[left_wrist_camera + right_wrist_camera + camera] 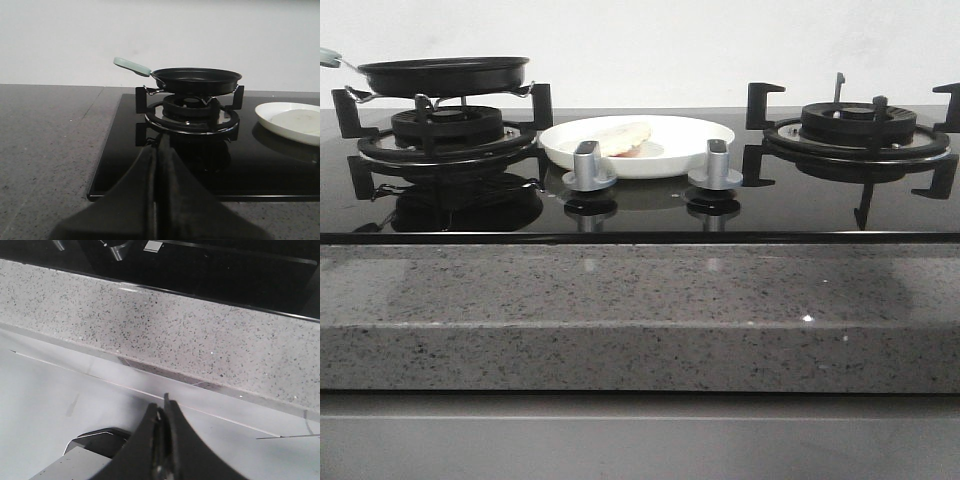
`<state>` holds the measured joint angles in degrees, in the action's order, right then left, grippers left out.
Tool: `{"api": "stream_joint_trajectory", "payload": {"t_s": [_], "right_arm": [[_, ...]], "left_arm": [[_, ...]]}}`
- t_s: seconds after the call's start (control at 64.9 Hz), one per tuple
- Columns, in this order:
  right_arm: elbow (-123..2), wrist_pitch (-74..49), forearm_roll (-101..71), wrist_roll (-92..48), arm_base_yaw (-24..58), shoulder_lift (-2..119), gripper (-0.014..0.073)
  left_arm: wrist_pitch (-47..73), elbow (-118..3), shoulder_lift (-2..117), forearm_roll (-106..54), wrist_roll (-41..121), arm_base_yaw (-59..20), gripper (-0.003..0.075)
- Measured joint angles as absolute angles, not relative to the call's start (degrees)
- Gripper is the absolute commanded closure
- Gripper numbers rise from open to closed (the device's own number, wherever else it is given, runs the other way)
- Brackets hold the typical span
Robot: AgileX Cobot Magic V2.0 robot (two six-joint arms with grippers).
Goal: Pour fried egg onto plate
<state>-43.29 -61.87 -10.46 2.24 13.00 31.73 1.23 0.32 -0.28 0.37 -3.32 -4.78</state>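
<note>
**Hob inventory: egg on plate, pan on left burner**

- Fried egg (pixel 622 138): pale cream disc lying in the plate, toward its left half, in the upper centre of the front frame. In the left wrist view it shows as a flat pale patch at the right edge of the frame.
- Plate (pixel 692 150): white, round, shallow, glossy. It sits on the black glass hob (pixel 800 205) between the two burners, just behind the two grey control knobs (pixel 588 167).
- Frying pan (pixel 442 75): black, round, upright on the left burner grate (pixel 445 140), upper left of the front frame. Its pale green handle (pixel 131 66) points away to the left. No contents can be seen in it.
- Right burner grate (pixel 857 130): upper right of the front frame, nothing on it.
- Counter (pixel 640 315): grey speckled stone, spanning the middle of the front frame below the hob.
- Left tool (pixel 156 150): lower centre of its wrist view, fingers pressed together, holding nothing, set before the left burner and apart from the pan.
- Right tool (pixel 163 410): lower centre of its wrist view, fingers closed on nothing, below the counter's front edge.
</note>
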Motion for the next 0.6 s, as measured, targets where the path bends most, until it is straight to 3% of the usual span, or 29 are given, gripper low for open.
{"api": "stream_joint_trajectory", "payload": {"t_s": [0.601], "right_arm": [[-43.3,-61.9,-10.5,2.2,13.0,31.7,0.0664]], "left_arm": [[1.2,0.3,-0.3,0.0,-3.3,-3.6,0.0739]]}}
